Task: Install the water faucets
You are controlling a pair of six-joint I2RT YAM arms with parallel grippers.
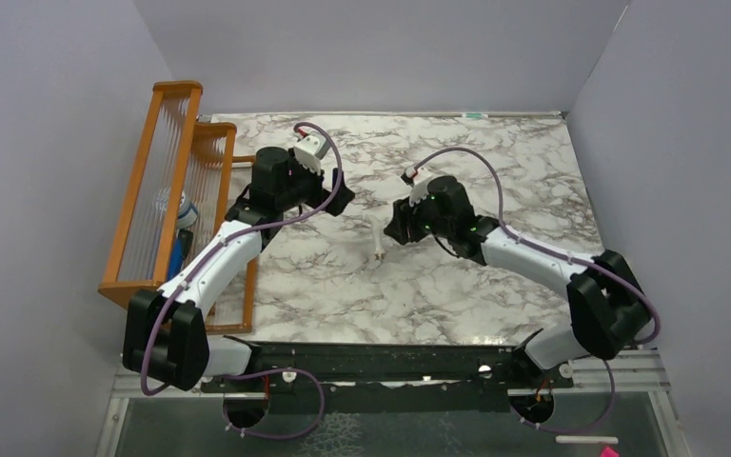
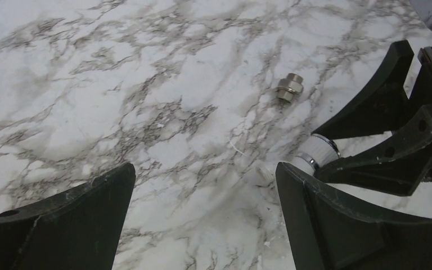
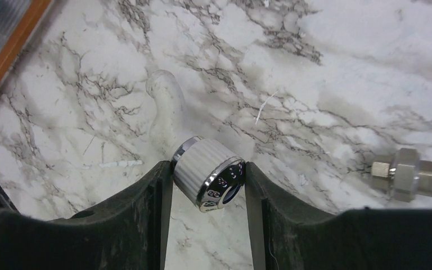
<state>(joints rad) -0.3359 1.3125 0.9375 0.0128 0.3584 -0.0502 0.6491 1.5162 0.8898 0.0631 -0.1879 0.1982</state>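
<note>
The right gripper (image 3: 209,179) reaches out low over the marble table (image 3: 326,50). It squeezes the round knob (image 3: 205,169) of the white tap (image 3: 166,107) from both sides. The tap's spout is in the air above the table, pointing away from the fingers. The little metal nut (image 3: 405,175) lies near, not touching it. The left gripper (image 2: 205,180) hangs wide open just beside them, holding nothing. The orange rack (image 1: 167,90) at the left edge holds something blue, but I cannot tell what.

Pretty bright, even light from above, just soft shadows on the marble surface (image 1: 438,286). Chrome knob (image 3: 220,188) throws a bit of glare; my right claw (image 3: 209,171) looks dark, featureless up close.
</note>
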